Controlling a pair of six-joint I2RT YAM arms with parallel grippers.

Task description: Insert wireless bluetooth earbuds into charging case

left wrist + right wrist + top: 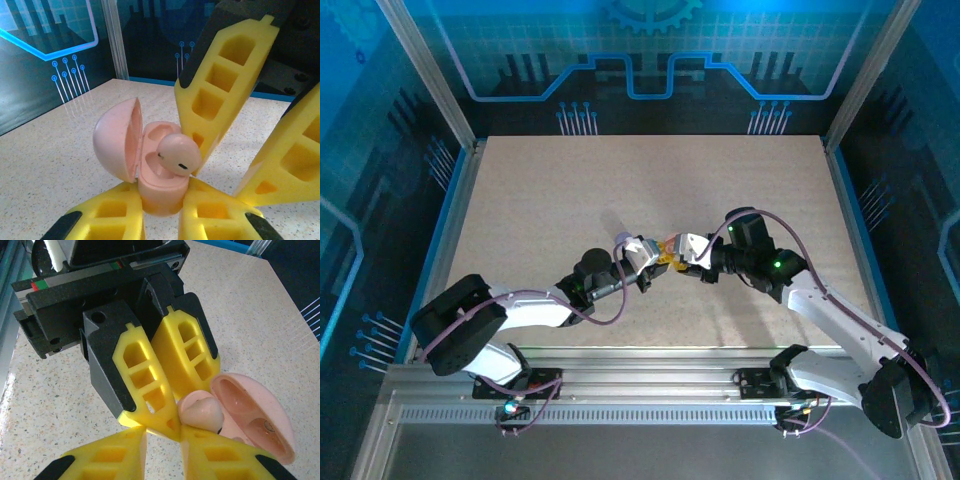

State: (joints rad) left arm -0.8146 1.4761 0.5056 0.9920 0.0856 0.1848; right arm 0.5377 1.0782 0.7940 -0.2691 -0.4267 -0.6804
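My left gripper [162, 187] is shut on the base of the pink charging case [157, 200], which it holds upright with its lid [117, 140] swung open to the left. One pale pink earbud [179, 154] sits tilted on top of the near socket, and the far socket [162, 132] is empty. My right gripper [165, 435] has its jaws a little apart with nothing between them. One of its fingertips [200, 155] rests against the side of the earbud [201, 412]. The two grippers meet over the middle of the table, the left [650, 262] and the right [685, 250].
The speckled beige table [640, 180] stretches out on all sides of the meeting point. Blue patterned walls and aluminium posts [425, 70] close in the sides and back. A metal rail [640, 385] runs along the near edge by the arm bases.
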